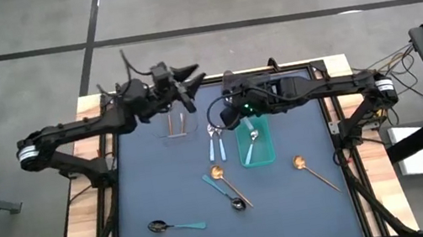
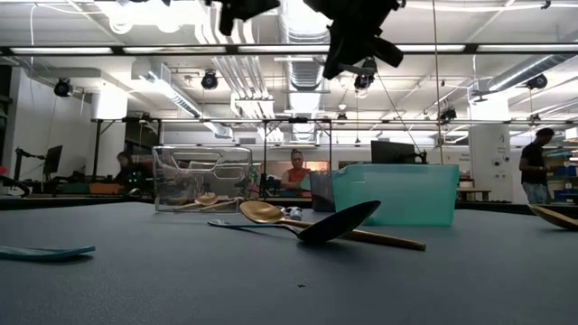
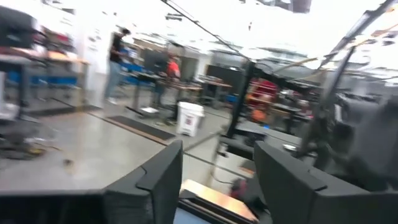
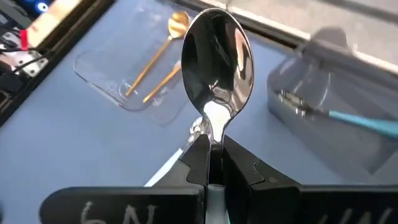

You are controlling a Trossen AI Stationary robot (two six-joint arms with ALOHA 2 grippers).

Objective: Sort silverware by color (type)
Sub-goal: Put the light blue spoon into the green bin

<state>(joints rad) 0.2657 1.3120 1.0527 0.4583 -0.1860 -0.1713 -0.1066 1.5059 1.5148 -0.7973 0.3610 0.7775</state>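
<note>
My right gripper [image 4: 214, 149] is shut on a spoon with a silver bowl [image 4: 216, 59] and hangs in the air between the clear bin [image 1: 178, 124] and the teal bin [image 1: 258, 159]. Two gold spoons [image 4: 152, 65] lie in the clear bin. A light-blue-handled spoon [image 4: 348, 116] lies in the teal bin. On the mat lie two light-blue-handled spoons [image 1: 215, 144], a gold spoon [image 1: 228, 182] crossed by a teal-handled one [image 1: 225, 191], another gold spoon [image 1: 314, 172] and a dark-bowled spoon [image 1: 176, 224]. My left gripper [image 3: 217, 180] is open, raised over the far edge. My right gripper pinches the spoon at its neck [image 4: 215, 127], just behind the bowl, between the two fingers. The bowl sticks out ahead of the fingertips, in line with them, and a light-blue bit of handle [image 4: 214, 198] shows between the fingers. The spoon is lifted clear of the table.
The table's black frame [image 1: 316, 68] runs around the mat. People and workbenches show in the room beyond the far edge. Bare mat lies on the near left and near right of the scattered spoons.
</note>
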